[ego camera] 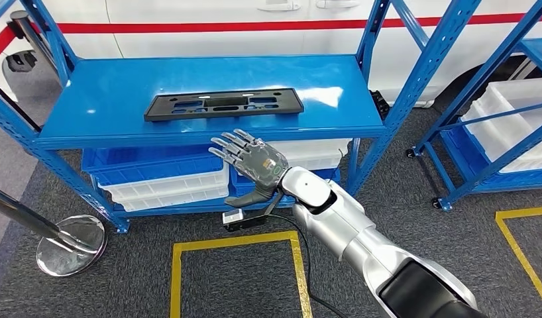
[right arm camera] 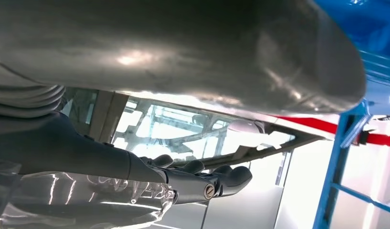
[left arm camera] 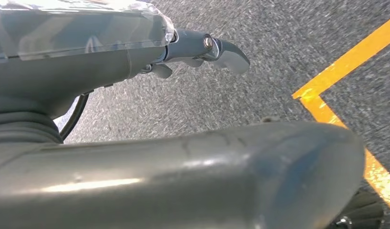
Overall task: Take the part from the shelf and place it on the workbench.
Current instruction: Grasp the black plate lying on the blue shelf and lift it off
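The right hand point(ego camera: 252, 162) is raised in front of the blue shelf point(ego camera: 89, 112), its fingers point(ego camera: 230, 142) spread and straight, and nothing is held. The black part point(ego camera: 223, 104) is seen flat on the shelf top, beyond the fingertips and apart from them.

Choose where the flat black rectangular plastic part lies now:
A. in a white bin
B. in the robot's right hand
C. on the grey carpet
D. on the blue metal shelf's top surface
D: the flat black rectangular plastic part lies on the blue metal shelf, beyond the open right hand.
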